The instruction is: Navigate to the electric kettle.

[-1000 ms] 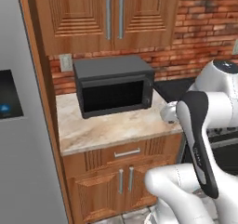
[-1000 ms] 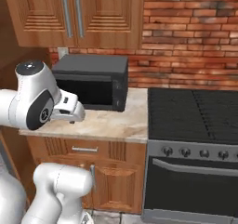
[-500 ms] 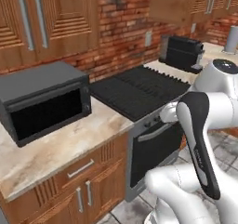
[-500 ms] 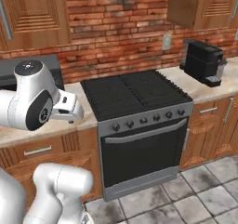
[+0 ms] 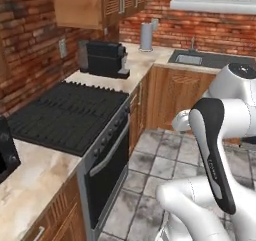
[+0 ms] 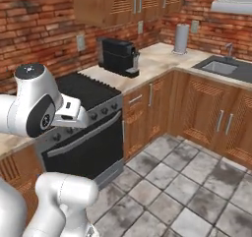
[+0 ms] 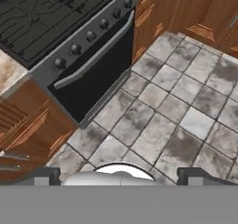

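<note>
Kettle: none is seen on the counters in view; its place cannot be told, and it is judged to lie further along the kitchen or outside these views.

Gripper [image 7: 120, 175]: two dark tips are seen far apart at the bottom of the hand view, so the fingers are judged spread, with nothing held between them; it is pointed down at the tiled floor [image 7: 186, 111].

Fixtures: stove [image 5: 65, 116] with oven door [image 7: 90, 79] and handle bar; black coffee machine [image 6: 118, 56] on the counter just beyond it; grey cylinder [image 6: 181, 38] at the corner; sink [image 6: 220, 67] along the far wall; lower cabinets [image 6: 206, 115] below.

Risks: the coffee machine or the cylinder could be mistaken for the kettle; the arm, carried folded beside the stove front, could be clipped on the oven handle or cabinet corner if the base is turned tightly.

Room: open floor is offered between the stove run and the sink run; it is bounded by cabinet fronts on two sides.
</note>
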